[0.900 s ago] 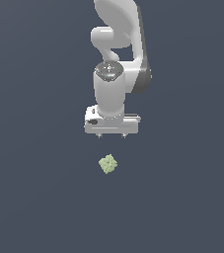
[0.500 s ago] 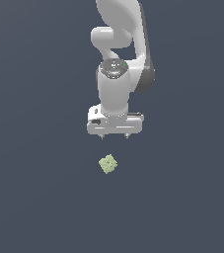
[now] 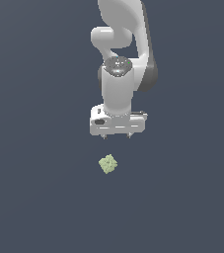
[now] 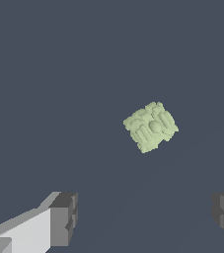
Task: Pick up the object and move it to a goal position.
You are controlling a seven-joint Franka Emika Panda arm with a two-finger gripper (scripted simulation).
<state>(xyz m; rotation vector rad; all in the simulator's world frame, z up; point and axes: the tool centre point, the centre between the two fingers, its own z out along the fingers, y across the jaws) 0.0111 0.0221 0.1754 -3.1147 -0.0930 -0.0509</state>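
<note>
Change: the arm [image 3: 121, 59] has moved slightly sideways since the earlier frames, leaving the end effector [image 3: 116, 136] about as far from the object [image 3: 108, 164], which has not shifted.
Surface: a plain dark floor [image 3: 29, 197] with no edges in view.
End effector: fingers spread apart and empty, hanging well above the floor, short of the object without touching it.
Object: lies on the floor, tilted, ahead of the open fingers [image 4: 64, 217] in the wrist view.
Progress: approach only; grasp, lift and carry remain, by my judgement.
Containers: none visible.
</note>
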